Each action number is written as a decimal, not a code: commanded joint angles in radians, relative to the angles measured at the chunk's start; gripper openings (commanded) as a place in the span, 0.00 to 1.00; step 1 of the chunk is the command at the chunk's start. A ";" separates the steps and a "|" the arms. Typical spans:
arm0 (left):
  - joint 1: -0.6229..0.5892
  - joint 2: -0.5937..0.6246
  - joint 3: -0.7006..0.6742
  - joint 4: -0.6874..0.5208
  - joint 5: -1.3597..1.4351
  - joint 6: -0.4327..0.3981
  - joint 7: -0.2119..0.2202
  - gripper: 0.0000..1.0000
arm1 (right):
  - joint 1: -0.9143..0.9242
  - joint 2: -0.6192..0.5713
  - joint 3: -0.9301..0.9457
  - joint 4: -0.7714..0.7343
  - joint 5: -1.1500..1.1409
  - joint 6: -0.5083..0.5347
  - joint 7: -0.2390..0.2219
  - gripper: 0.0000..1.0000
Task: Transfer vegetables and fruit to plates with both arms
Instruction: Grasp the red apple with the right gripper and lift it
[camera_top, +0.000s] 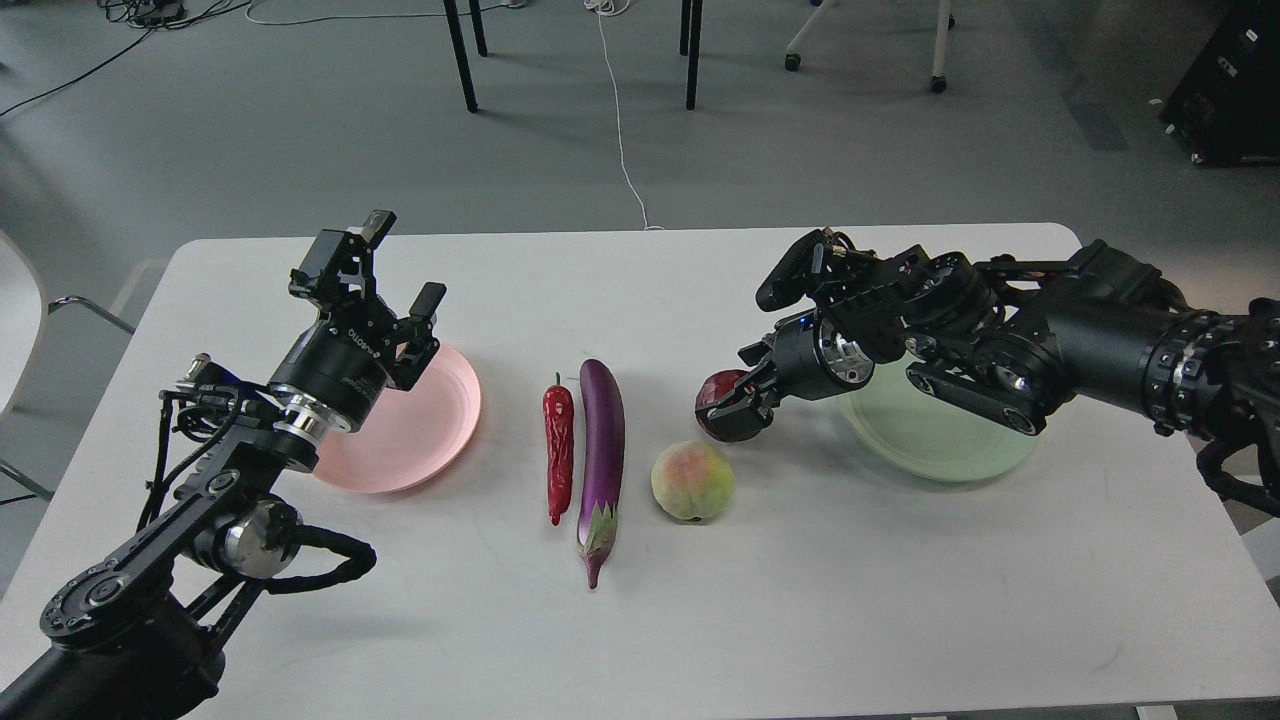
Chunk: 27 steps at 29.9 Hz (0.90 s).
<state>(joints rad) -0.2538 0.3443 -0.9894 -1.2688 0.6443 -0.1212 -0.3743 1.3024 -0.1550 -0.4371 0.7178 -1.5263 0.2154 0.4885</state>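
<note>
The purple eggplant and red chili lie side by side at the table's middle. The peach sits just to their right. The pomegranate rests on the table behind the peach, mostly covered by my right gripper. That gripper's fingers stand open on either side of the pomegranate. The mint green plate lies under my right arm. My left gripper is open and empty, raised over the far edge of the pink plate.
The white table has bare room along its front. Chair legs and a white cable are on the floor beyond the far edge. A white chair stands at the left.
</note>
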 joint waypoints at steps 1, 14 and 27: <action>-0.001 -0.001 0.000 0.000 0.000 0.000 0.000 0.98 | 0.000 0.008 -0.025 -0.009 0.002 -0.013 0.000 0.90; -0.001 0.002 0.000 -0.009 0.000 0.000 0.000 0.98 | 0.052 -0.040 -0.026 0.006 0.011 -0.028 0.000 0.42; 0.001 -0.002 0.001 -0.029 0.000 0.002 0.002 0.98 | 0.178 -0.405 -0.073 0.146 -0.006 -0.025 0.000 0.43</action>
<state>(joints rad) -0.2548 0.3439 -0.9892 -1.2978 0.6443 -0.1199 -0.3743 1.4794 -0.4761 -0.4736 0.8322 -1.5270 0.1887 0.4888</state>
